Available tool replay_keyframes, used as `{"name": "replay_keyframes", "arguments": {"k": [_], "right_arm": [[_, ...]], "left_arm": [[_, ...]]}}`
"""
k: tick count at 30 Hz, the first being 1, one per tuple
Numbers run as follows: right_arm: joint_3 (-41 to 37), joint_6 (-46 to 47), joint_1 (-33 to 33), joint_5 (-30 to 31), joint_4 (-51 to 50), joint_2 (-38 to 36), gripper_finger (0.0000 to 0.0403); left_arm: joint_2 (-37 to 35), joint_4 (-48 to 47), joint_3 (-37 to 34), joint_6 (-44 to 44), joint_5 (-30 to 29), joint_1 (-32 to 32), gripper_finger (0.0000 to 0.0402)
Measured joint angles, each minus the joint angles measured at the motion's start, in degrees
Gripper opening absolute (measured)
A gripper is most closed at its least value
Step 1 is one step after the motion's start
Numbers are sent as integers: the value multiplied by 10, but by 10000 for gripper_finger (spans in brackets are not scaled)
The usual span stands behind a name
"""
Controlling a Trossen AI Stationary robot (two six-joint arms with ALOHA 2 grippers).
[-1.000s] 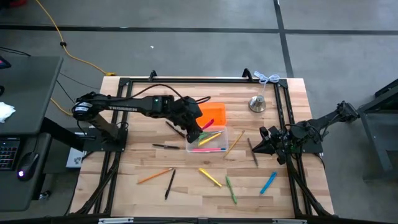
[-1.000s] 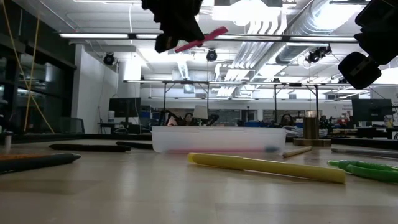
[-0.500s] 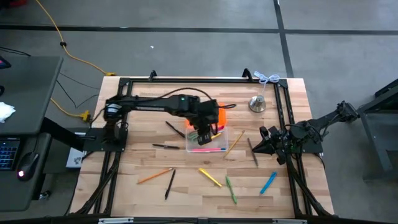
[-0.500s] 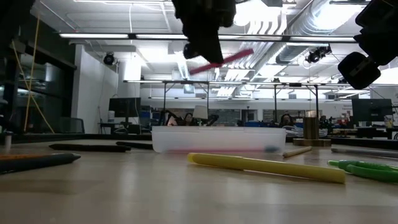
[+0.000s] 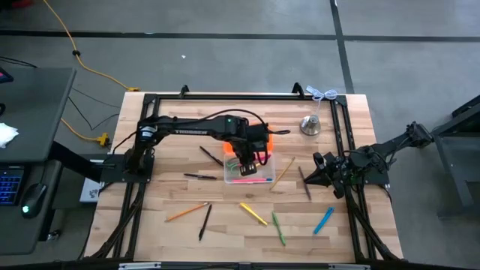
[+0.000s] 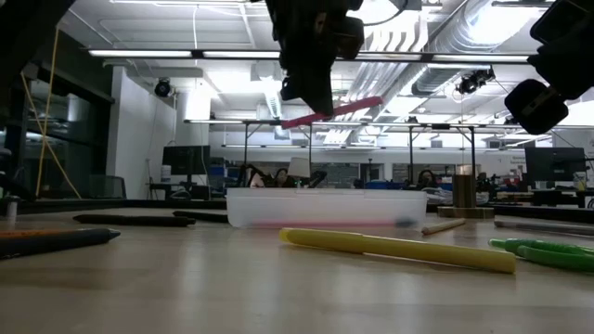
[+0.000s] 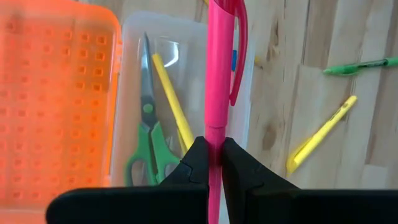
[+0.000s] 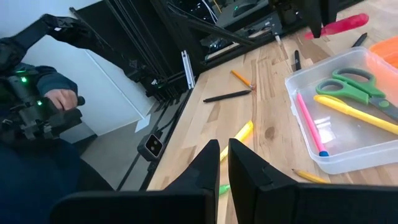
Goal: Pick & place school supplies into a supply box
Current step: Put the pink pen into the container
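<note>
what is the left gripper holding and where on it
The left gripper is shut on the pink pen, pinching its barrel below the clip, above the supply box. The right gripper holds nothing.

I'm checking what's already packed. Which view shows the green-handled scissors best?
The left wrist view: the green-handled scissors lie whole in the clear supply box beside a yellow pen. The right wrist view shows them too, at an angle. The high and low views do not resolve them.
</note>
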Motion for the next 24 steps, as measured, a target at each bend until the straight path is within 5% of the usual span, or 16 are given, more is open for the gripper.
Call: {"name": "replay_keyframes", "arguments": {"k": [24], "right_arm": [[0, -4, 0, 1, -2, 1, 12]], "left_arm": [[87, 10, 1, 17, 0, 13, 46]]}}
